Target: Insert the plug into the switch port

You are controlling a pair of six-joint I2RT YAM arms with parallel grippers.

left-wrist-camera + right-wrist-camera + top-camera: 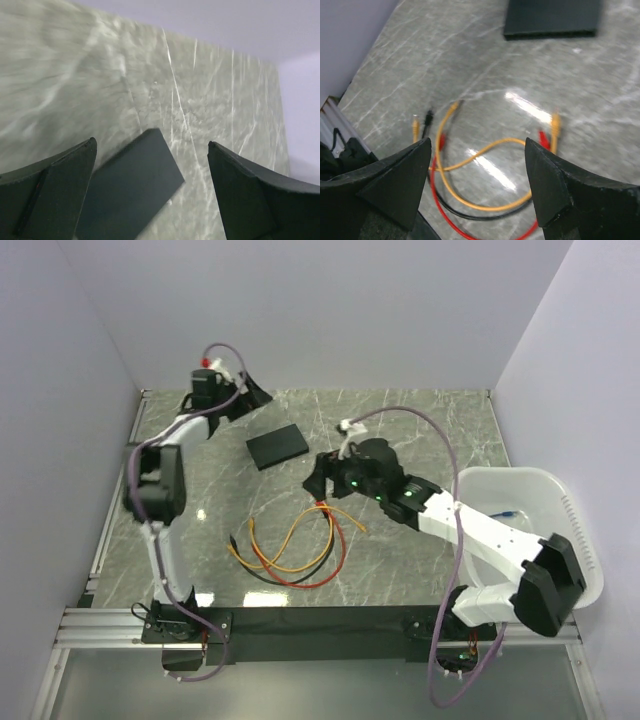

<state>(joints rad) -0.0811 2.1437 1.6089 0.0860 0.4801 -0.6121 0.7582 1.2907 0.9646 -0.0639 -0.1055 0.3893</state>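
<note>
Lower centre of the overhead view: cables (pixel 295 550) looped. Just above, right gripper (pixel 320 483) tilted down on an arm reaching in from lower right, jaws wide, empty. Its wrist view shows the yellow plug (pixel 555 125). Farther, switch (pixel 277 446) flat, centre-left. At upper left, left gripper (pixel 245 395), wide, empty.

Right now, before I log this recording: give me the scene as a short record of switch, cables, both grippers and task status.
switch: flat on the table, apart from the cables
cables: orange, red and black, looped loosely; none reaches the switch
plugs: lying loose, none held or inserted
left gripper: open, empty, switch in view just ahead
right gripper: open, empty, over the cables
bin: white, at the table's right edge
task status: under way
</note>
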